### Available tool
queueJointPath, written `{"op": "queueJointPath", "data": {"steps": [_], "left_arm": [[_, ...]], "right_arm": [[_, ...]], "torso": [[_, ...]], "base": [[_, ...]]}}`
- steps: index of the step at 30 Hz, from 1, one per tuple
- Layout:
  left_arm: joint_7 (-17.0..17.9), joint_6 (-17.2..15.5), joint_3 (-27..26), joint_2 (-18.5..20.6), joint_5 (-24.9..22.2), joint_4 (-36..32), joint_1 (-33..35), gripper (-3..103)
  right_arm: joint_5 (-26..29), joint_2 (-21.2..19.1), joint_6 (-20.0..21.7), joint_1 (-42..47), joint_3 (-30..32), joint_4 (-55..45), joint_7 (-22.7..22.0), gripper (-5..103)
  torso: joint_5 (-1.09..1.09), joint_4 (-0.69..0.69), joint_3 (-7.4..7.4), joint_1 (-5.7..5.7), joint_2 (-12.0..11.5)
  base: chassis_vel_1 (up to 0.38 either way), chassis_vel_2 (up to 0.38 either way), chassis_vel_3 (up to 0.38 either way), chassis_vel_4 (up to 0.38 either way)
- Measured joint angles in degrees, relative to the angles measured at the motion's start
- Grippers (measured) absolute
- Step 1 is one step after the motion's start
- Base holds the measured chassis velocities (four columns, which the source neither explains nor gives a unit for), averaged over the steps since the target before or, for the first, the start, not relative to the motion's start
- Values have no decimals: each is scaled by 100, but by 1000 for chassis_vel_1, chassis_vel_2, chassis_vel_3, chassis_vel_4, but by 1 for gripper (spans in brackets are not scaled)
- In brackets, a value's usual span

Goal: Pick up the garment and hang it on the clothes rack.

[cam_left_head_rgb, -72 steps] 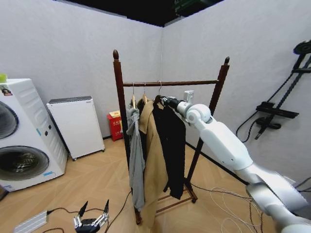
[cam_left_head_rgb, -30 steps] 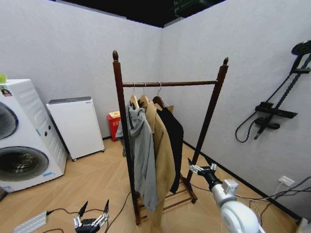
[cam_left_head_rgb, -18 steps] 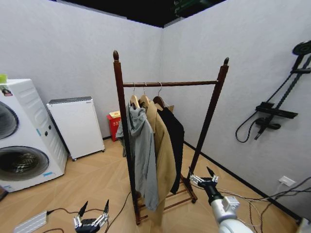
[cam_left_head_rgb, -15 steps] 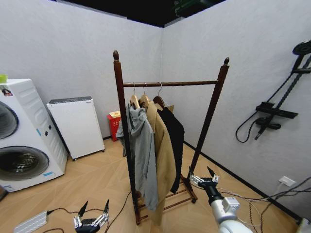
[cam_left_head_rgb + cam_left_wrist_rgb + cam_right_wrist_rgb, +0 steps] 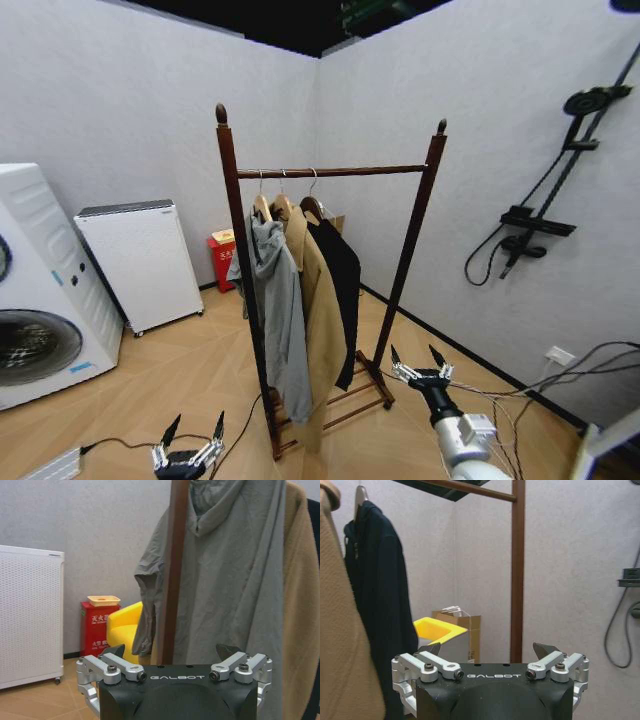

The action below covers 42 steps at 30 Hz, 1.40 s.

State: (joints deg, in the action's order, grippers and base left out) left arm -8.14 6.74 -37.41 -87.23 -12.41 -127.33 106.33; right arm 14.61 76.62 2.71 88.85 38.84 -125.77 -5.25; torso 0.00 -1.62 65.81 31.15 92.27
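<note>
Black and plain, the mid-length long-sleeved jacket [image 5: 340, 290] hangs by its hanger on the horizontal rail of the tall reddish-brown wooden clothes rack [image 5: 330, 172], at the middle of the head view. It is the rightmost of three garments, just beside a long tan coat [image 5: 318, 320], with a grey hooded jacket [image 5: 275, 310] on the far side of that.

Judged from how things lie, the hanging step looks done: the jacket is on the rail and neither hand touches it. The right hand [image 5: 419, 362] sits low at the lower right of the frame, near the rack's slatted base, fingers spread wide and holding nothing. The left hand [image 5: 190, 440] rests at the bottom left edge, likewise spread wide and empty (parked, by the look of it). Little seems called for beyond keeping both arms clear of the rack so nothing is knocked off the rail.

The right wrist view brings the black jacket close at its left side and shows the rack's far post, plus a yellow bin and a cardboard box behind it. The left wrist view faces the grey hooded jacket and the near post, with a red box and a white appliance along the wall.
</note>
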Motion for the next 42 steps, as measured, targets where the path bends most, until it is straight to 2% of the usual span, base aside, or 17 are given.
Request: {"op": "queueJointPath", "data": {"steps": [42], "left_arm": [[0,0,0,0,0,0,0,100]], "right_arm": [[307,-84,-356,47,275,143,23,100]], "torso": [[1,1,0,0,0]], "base": [[-22,-208,-205,-30]]}}
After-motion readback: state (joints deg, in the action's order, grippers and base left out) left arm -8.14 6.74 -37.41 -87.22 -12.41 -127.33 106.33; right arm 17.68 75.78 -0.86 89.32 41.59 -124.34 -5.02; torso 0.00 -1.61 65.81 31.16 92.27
